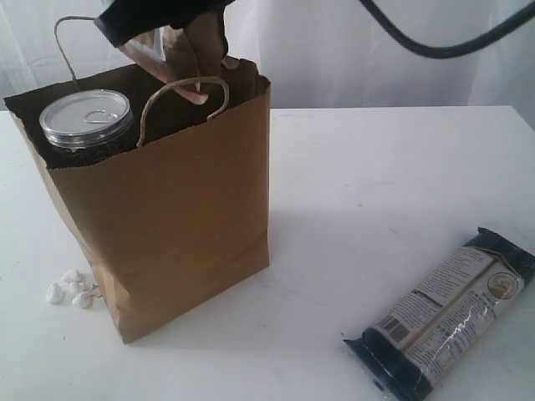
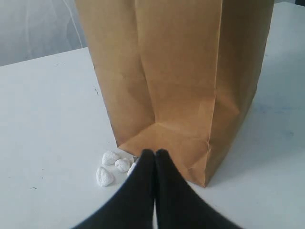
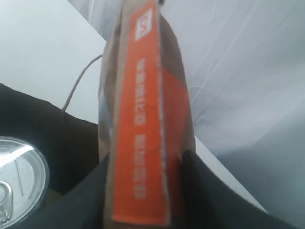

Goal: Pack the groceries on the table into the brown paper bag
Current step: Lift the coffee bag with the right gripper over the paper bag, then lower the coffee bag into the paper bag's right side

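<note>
Two end effectors are at work around one tall kraft-brown paper bag (image 1: 184, 192), which stands upright on the left half of the white desk (image 1: 376, 184).

The left end effector (image 2: 155, 152) has its black fingers pressed together with nothing between them. It is low over the desk, just short of the bag's bottom fold. Beside it, at the bag's near-left corner, lies a cluster of small white pebble-like lumps (image 1: 73, 288), at least four.

One silver pull-tab can (image 1: 86, 117) stands inside the bag at its left side, with its lid level with the rim. The bag has two twisted paper loop handles, the far one (image 1: 63, 42) standing up and the near one (image 1: 180, 88) arching over the front edge.

Above the right part of the bag's mouth, the right end effector (image 3: 145, 162) is partly closed on one brown orange-labelled pouch (image 3: 143, 119). A finger presses on each flat side. The pouch is held on edge, its lower end at the opening behind the near handle and to the right of the can.

One long dark-blue packet (image 1: 447, 313) lies flat on the desk at the near right, well apart from the bag.
</note>
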`<move>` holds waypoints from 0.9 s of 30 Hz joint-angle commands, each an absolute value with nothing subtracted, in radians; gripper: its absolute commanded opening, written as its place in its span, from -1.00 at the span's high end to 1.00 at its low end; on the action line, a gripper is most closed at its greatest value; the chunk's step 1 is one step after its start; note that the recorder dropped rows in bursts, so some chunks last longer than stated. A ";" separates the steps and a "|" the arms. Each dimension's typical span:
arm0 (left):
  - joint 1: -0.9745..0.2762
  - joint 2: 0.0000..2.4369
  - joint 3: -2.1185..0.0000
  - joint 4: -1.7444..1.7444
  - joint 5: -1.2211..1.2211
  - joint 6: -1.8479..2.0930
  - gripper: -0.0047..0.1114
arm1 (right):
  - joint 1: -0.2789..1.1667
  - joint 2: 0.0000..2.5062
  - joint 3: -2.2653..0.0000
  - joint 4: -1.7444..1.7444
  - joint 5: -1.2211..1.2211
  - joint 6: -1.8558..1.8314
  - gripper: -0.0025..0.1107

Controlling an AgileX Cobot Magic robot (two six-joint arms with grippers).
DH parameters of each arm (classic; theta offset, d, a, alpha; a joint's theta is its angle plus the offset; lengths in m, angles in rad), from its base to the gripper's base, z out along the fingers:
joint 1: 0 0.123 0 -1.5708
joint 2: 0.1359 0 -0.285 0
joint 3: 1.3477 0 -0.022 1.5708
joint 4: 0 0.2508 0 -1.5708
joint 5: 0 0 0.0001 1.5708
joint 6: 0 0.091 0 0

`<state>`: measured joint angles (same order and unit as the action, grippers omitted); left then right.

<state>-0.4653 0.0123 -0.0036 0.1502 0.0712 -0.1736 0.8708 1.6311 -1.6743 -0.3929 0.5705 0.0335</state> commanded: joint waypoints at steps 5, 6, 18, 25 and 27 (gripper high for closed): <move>-0.471 0.007 0.000 0.154 0.077 -0.180 0.92 | 0.865 1.632 -1.689 -0.376 0.654 0.024 0.96; -0.471 0.007 0.000 0.154 0.077 -0.180 0.92 | 0.865 1.632 -1.689 -0.376 0.667 0.024 0.96; -0.471 0.007 0.000 0.154 0.077 -0.180 0.92 | 0.845 1.662 -1.687 -0.345 0.738 0.023 0.96; -0.471 0.007 0.000 0.154 0.077 -0.180 0.92 | 0.815 1.722 -1.687 -0.325 0.730 0.019 0.96; -0.471 0.007 0.000 0.154 0.077 -0.180 0.92 | 0.815 1.738 -1.687 -0.308 0.736 0.019 0.96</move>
<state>-0.4653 0.0123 -0.0036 0.1502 0.0712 -0.1736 0.8286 1.7307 -1.6743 -0.3087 0.7607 0.0317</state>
